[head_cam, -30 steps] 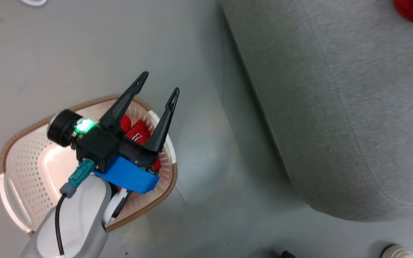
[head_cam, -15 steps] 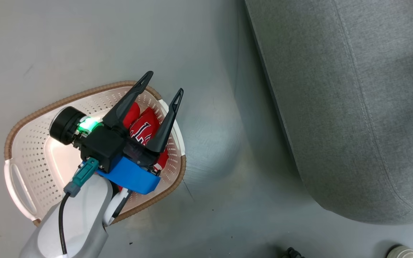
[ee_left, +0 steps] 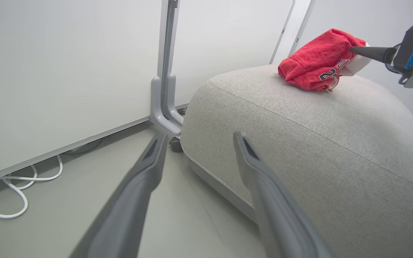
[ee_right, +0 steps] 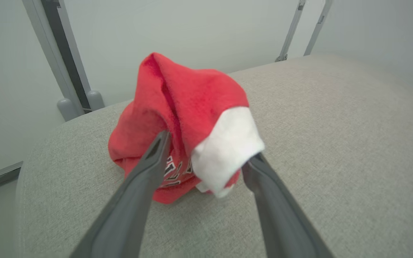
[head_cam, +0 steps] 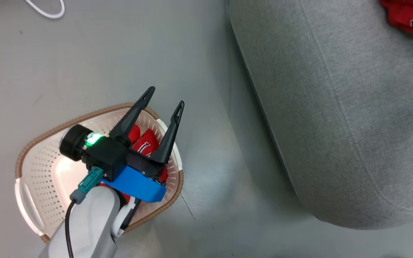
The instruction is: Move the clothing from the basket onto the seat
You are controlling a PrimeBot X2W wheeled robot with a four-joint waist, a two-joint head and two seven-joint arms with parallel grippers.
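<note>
The seat (head_cam: pixel 335 107) fills 1 to 4 o'clock in the head view. Red clothing (head_cam: pixel 410 18) is cut off at its top edge and lies between the right gripper's (ee_right: pixel 210 146) wide-spread fingers. At 8 o'clock the left gripper (head_cam: pixel 166 96), also wide, half hides the red bundle (head_cam: pixel 145 143) in the basket (head_cam: pixel 41 168); a white cable (head_cam: pixel 45 10) loops at 11.

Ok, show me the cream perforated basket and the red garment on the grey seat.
Cream perforated basket (head_cam: pixel 34 168), head view, perforated wall.
Red garment (ee_left: pixel 310 61), left wrist view, crumpled red fabric.
</note>
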